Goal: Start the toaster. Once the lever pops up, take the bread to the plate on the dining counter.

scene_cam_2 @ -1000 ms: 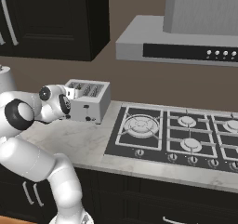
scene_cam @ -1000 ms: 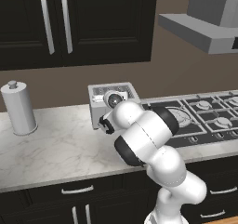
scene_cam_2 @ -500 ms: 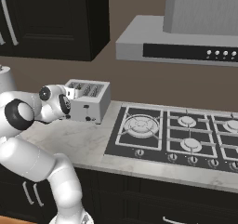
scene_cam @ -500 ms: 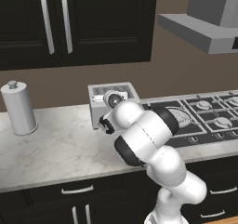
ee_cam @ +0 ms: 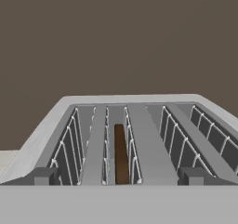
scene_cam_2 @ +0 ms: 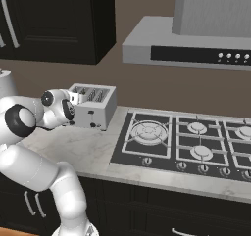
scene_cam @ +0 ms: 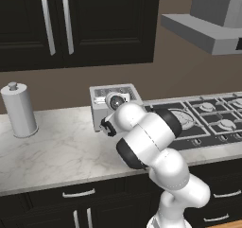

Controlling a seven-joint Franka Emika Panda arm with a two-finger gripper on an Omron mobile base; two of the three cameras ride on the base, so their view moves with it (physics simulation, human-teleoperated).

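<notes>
The silver-grey toaster (scene_cam: 105, 109) stands at the back of the marbled worktop, left of the gas hob; the right base view has the toaster (scene_cam_2: 98, 108) just past my hand. From directly above and in front, the toaster (ee_cam: 144, 146) shows its slots, with the dark brown bread (ee_cam: 120, 154) sunk low in the second slot from the left. My gripper (ee_cam: 118, 176) hovers at the toaster's near top edge, open, its fingertips (ee_cam: 44, 175) wide apart with nothing between them. The gripper (scene_cam: 108, 127) sits against the toaster's front. The plate and dining counter are out of view.
A roll of paper towels on a holder stands at the left of the worktop (scene_cam: 56, 151). The gas hob (scene_cam_2: 196, 142) lies right of the toaster under a grey range hood (scene_cam_2: 186, 46). Dark wall cabinets (scene_cam: 56, 23) hang above.
</notes>
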